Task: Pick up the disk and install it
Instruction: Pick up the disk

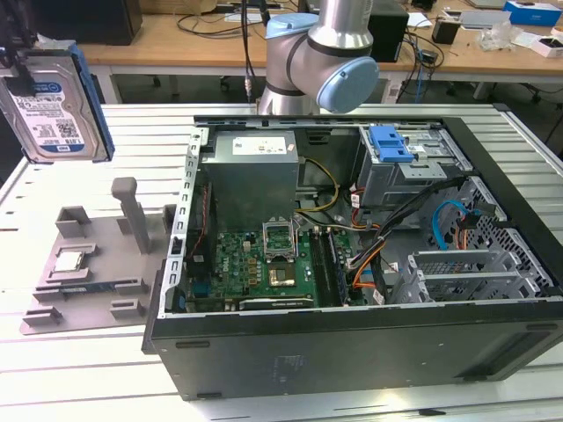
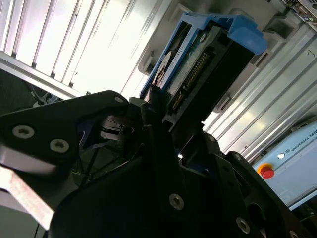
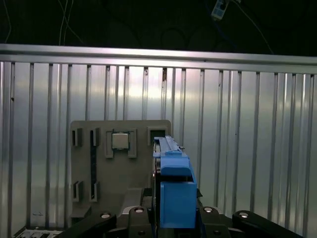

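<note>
At the exterior view's left, above the far left corner of the slatted worktop (image 1: pixel 88 387), the disk (image 1: pixel 57 105) is held in the air, clamped in the closed pincer (image 2: pixel 185 94). The disk is seen on edge, its long axis roughly upright and its labelled face turned to the camera. In the second wrist view its connector end and blue carrier frame are seen projecting beyond the pincer. Below it, a grey parts holder (image 1: pixel 97 264) is seen on the worktop, well apart from the disk. Towards the exterior view's right, the open computer case (image 1: pixel 352 338) is laid on its side. The drive cage (image 1: pixel 413 167) sits at the case's near right corner.
</note>
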`<state>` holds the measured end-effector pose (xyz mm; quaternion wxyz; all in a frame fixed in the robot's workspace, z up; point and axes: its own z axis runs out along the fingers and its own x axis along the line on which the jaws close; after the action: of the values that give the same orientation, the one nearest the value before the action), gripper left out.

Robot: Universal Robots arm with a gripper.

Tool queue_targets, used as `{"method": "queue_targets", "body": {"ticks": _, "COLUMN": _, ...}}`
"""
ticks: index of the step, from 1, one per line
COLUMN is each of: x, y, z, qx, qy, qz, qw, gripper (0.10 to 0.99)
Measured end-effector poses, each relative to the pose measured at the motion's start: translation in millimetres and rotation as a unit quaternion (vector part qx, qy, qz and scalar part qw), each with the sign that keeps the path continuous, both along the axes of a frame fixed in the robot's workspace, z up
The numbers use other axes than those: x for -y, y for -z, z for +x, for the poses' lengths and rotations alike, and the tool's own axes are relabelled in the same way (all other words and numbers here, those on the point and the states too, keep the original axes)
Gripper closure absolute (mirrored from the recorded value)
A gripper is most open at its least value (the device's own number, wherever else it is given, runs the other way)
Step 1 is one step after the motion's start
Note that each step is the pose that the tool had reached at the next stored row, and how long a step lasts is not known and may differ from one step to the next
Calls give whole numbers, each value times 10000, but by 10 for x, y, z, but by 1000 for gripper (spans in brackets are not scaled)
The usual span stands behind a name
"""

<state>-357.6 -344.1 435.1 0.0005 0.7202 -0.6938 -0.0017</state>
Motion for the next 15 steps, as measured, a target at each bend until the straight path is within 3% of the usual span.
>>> {"method": "queue_targets", "body": {"ticks": 15, "x": -4, "y": -268, "z": 0, "qx": 0, "qy": 0, "qz": 0, "qw": 10000, "gripper": 722}}
